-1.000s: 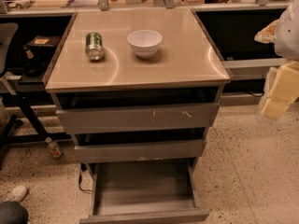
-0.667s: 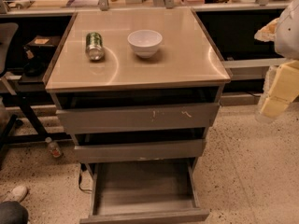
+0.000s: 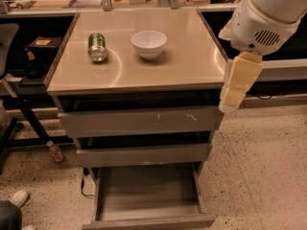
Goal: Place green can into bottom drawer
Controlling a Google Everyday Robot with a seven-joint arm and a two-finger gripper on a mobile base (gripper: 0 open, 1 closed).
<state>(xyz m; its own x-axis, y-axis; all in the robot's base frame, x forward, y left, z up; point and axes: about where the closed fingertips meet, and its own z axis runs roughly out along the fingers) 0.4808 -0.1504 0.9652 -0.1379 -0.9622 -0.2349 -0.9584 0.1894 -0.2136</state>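
Swinging in from the right edge since a second ago, the white arm (image 3: 266, 20) is now looming over the cabinet's right corner. Its gripper (image 3: 232, 96), a cream, blocky piece, is hanging just beside the tabletop's right edge, well above the tabletop's height; whether it is open or closed I cannot tell. Nothing on the cabinet is shifting.

From this one camera, the green can (image 3: 97, 47) is lying on its side at the left rear of the glossy beige tabletop (image 3: 187, 66). Its shiny silver end is facing us, and its pale label markings are too small to read. The round white bowl (image 3: 149, 43) is sitting to its right, apart from it.

Below, the top drawer (image 3: 139, 122) is showing pale scratches on its flat grey-brown front. The middle drawer (image 3: 144, 155) is showing a plain one, and the bottom drawer (image 3: 148, 222) is standing pulled out, wood-grain floor showing, above speckled flooring (image 3: 261, 176).
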